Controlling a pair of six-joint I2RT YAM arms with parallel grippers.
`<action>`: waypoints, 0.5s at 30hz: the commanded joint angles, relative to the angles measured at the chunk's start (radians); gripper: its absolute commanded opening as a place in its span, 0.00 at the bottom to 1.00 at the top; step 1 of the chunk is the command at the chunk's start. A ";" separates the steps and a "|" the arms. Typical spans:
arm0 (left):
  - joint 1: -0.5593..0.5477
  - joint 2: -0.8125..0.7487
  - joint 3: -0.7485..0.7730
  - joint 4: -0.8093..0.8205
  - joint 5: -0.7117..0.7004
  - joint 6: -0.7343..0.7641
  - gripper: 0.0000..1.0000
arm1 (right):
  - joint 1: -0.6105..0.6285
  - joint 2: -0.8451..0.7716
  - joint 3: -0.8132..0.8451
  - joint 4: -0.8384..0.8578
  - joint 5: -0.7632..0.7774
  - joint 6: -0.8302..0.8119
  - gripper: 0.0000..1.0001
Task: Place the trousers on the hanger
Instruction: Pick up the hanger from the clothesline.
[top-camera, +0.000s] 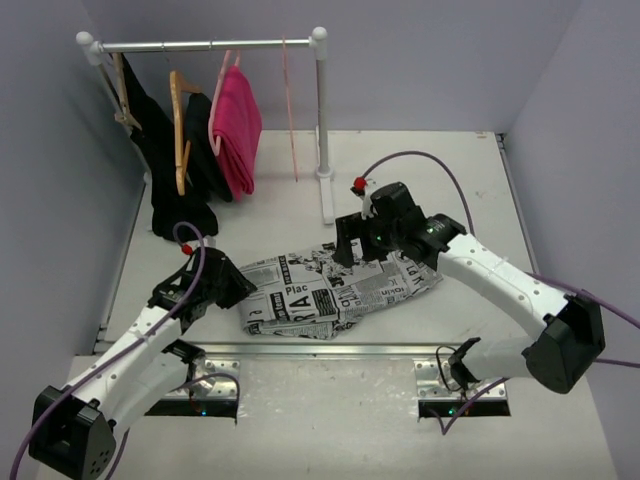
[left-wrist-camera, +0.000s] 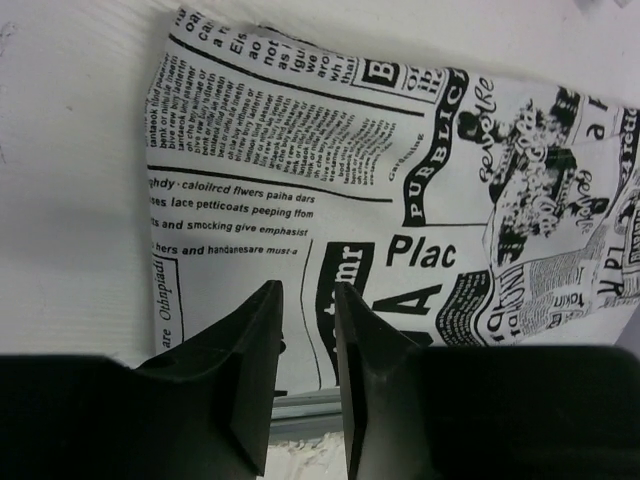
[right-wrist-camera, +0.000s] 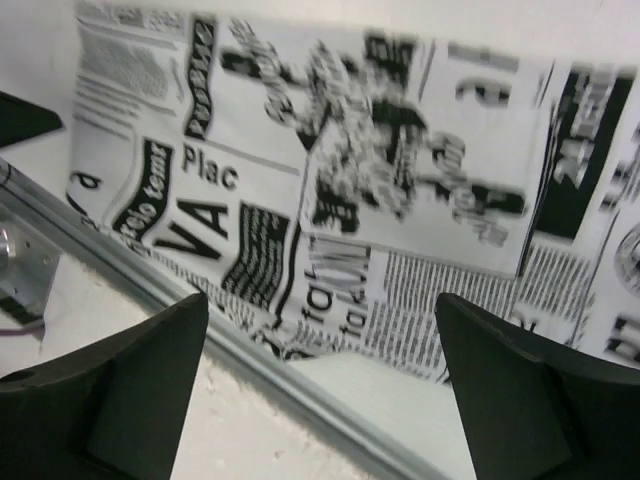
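The trousers (top-camera: 330, 290), white with black newsprint, lie folded flat on the table in front of both arms. They fill the left wrist view (left-wrist-camera: 380, 170) and the right wrist view (right-wrist-camera: 400, 170). My left gripper (top-camera: 228, 285) hovers at their left end, its jaws (left-wrist-camera: 307, 287) open by a narrow gap with nothing between them. Over the trousers' right half my right gripper (top-camera: 365, 240) stands wide open and empty (right-wrist-camera: 322, 300). The hanger (top-camera: 291, 120), a thin pink wire, hangs bare near the right end of the rack, far from both grippers.
A clothes rack (top-camera: 200, 45) stands at the back left. It carries black garments (top-camera: 165, 170) on wooden hangers and a bright pink garment (top-camera: 237, 130). Its white right post (top-camera: 322, 110) stands just behind the trousers. A metal rail (top-camera: 330, 350) runs along the near table edge.
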 joint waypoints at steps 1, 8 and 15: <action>-0.008 0.043 -0.012 0.024 0.060 0.053 0.29 | 0.055 0.029 0.221 0.048 0.137 0.035 0.99; -0.014 0.260 -0.078 0.052 0.020 -0.012 0.00 | 0.077 0.245 0.595 0.015 0.164 -0.011 0.99; -0.018 0.073 0.030 -0.097 -0.082 -0.015 0.08 | 0.087 0.614 1.046 -0.065 0.409 -0.022 0.98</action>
